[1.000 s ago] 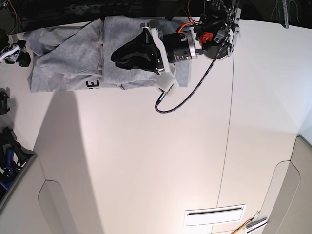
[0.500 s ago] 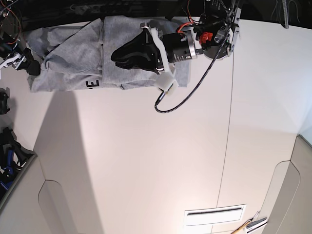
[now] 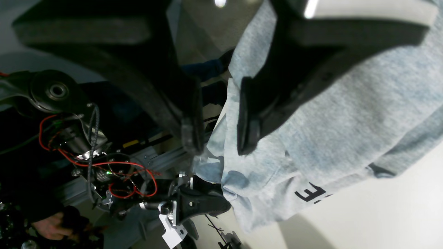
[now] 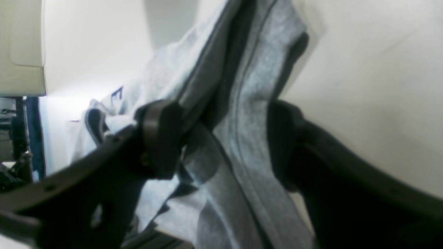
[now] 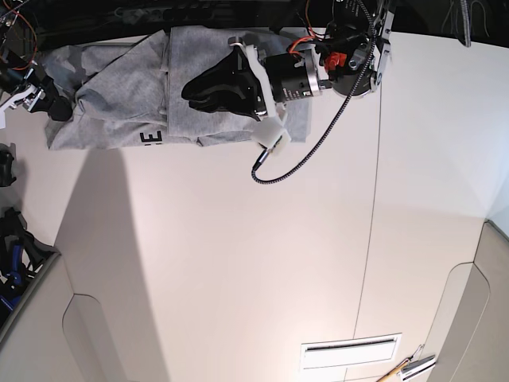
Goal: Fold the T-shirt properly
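The grey T-shirt (image 5: 119,87) lies crumpled and partly folded along the table's far edge, with dark lettering (image 5: 151,138) at its near hem. My left gripper (image 5: 189,89) hovers over the shirt's middle. In the left wrist view (image 3: 216,135) its jaws are open, with the shirt (image 3: 346,121) under one finger. My right gripper (image 5: 54,110) is at the shirt's left end. In the right wrist view (image 4: 221,143) its jaws are open around a raised fold of the shirt (image 4: 249,86).
The white table (image 5: 238,263) has a seam running front to back on the right. A black cable (image 5: 294,159) loops down from the left arm. A slot (image 5: 350,350) and small tools (image 5: 413,366) sit at the front right. Dark gear (image 5: 16,247) stands at the left edge.
My right gripper has moved in from the left onto the shirt's left end, and the fabric there has bunched a little. The left arm has hardly moved.
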Controlling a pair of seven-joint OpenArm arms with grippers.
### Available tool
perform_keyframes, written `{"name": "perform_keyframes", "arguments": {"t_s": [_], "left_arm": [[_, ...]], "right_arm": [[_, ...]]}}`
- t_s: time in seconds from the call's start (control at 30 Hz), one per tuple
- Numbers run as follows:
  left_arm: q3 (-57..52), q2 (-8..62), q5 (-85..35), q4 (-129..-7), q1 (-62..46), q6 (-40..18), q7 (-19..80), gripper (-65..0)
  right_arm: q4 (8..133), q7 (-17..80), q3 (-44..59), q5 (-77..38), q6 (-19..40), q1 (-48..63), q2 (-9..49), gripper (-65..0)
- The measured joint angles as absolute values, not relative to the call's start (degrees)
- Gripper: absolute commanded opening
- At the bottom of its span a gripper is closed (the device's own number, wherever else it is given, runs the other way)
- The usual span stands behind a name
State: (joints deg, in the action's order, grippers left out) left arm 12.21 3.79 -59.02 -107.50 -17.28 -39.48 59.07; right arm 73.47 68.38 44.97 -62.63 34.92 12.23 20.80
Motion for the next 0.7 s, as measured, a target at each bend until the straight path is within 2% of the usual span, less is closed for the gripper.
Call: {"name": "perform_keyframes", "arguments": {"t_s": [0.47, 0.53, 0.67, 0.7], "left_arm": [[12.2, 3.8, -59.0, -107.5, -17.3, -39.5, 59.1, -44.8], [12.2, 3.8, -59.0, -107.5, -17.0, -39.5, 59.1, -44.7], [12.2, 3.8, -58.9, -107.5, -15.8, -39.5, 59.1, -44.8], [12.2, 3.8, -58.9, -107.5, -15.7, -39.5, 59.1, -44.8]], "right_arm": [[73.5, 71.9, 44.8, -65.6, 34.9, 12.4, 20.6, -27.0], [73.5, 71.9, 44.8, -65.4, 34.9, 12.4, 20.6, -34.7], [73.3, 72.3, 44.8, -63.1, 34.7, 12.4, 20.6, -60.7], [73.3, 72.3, 44.8, -63.2, 34.5, 12.4, 20.6, -65.0]]}}
